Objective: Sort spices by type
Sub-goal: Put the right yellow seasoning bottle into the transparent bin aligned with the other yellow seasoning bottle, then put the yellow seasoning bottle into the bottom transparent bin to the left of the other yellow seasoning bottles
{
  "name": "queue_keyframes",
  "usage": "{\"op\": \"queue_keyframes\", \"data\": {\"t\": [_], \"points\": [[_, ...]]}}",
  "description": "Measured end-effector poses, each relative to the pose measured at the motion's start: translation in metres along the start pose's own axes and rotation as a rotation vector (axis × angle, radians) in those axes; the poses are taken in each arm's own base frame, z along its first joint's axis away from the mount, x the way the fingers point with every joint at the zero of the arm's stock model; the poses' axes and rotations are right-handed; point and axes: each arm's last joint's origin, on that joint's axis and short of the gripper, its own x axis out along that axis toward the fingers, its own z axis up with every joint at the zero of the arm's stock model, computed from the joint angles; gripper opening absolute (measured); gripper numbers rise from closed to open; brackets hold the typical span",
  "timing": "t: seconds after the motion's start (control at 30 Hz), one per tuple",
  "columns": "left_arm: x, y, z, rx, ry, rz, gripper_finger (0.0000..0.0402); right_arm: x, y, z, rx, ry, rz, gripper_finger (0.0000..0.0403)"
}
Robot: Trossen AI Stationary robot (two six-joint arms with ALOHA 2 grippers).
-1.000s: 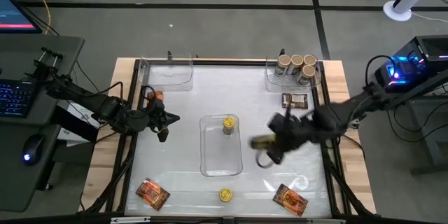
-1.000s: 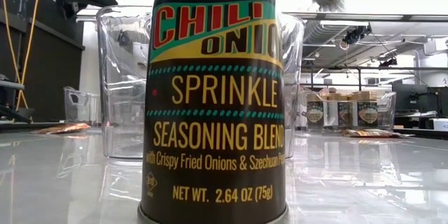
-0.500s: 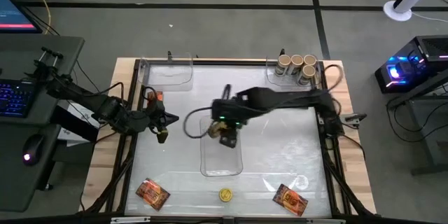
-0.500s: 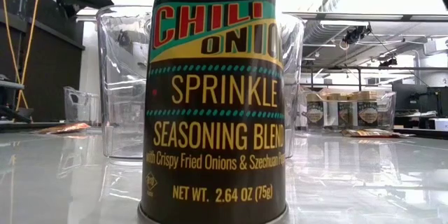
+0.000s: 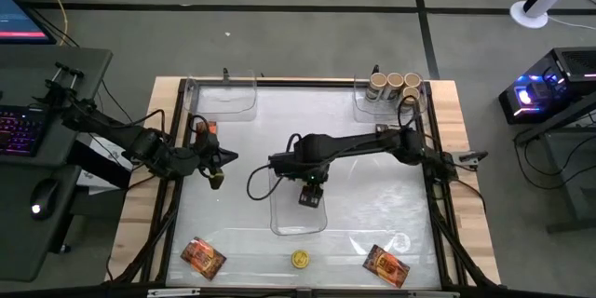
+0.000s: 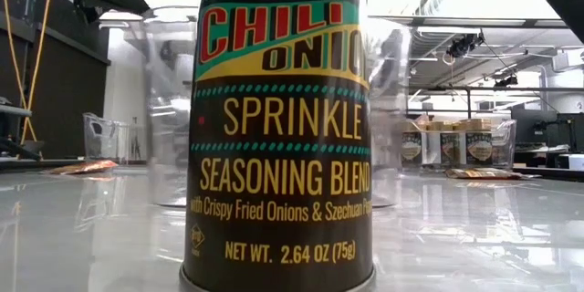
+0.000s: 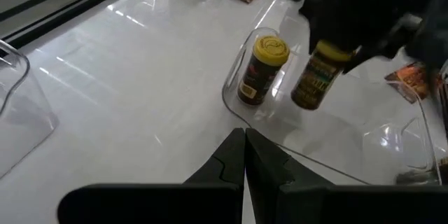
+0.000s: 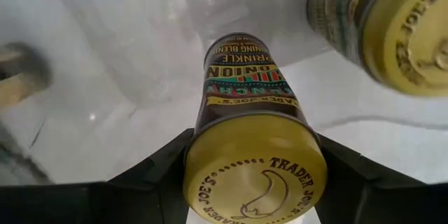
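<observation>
- While you watch the centre tray (image 5: 279, 222), note the right gripper (image 8: 253, 175) pinches a yellow-lid jar (image 8: 252, 140) by its sides, above that tray; the cylinder carries a dark printed label and an embossed lid.
- Your second yellow-lid jar (image 7: 261, 70) stands upright inside the same tray, just beside the held one (image 7: 318, 75).
- A third yellow-lid jar (image 5: 300, 259) sits on the table just outside the centre tray's near end.
- Beige-lid jars (image 5: 395, 88) cluster in the far-right tray (image 5: 361, 104), well apart from the centre tray.
- Flat foil packets (image 5: 202, 256) lie at both near corners, crinkled and orange-red.
- Left gripper (image 5: 219, 161) hangs to the centre tray's left, fingers pressed together on nothing.
- Table surface (image 5: 372, 196) is glossy white, reflective; trays are clear rigid plastic with rounded corners.
- Room behind shows desks and ceiling ducts.
</observation>
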Motion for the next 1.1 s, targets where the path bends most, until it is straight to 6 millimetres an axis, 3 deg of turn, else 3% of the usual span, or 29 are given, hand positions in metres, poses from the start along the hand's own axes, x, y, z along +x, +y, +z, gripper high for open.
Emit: {"op": "queue_keyframes", "data": {"t": [0.23,0.43,0.63,0.73,1.1], "points": [[0.000,0.000,0.000,-0.001,-0.002,0.002,0.0000,0.016,-0.007,0.004,0.047,-0.017,-0.087,0.0217],[0.000,0.000,0.000,-0.001,-0.002,0.002,0.0000,0.015,-0.013,0.004,0.099,-0.019,-0.115,0.0218],[0.000,0.000,0.000,-0.002,-0.002,0.002,0.0000,0.015,-0.012,0.004,0.113,-0.020,-0.117,0.0304],[0.000,0.000,0.000,-0.002,-0.002,0.002,0.0000,0.015,-0.012,0.004,0.098,-0.020,-0.118,0.0328],[0.000,0.000,0.000,-0.001,-0.001,0.002,0.0000,-0.017,-0.007,-0.001,0.049,-0.068,-0.098,0.0329]]}}
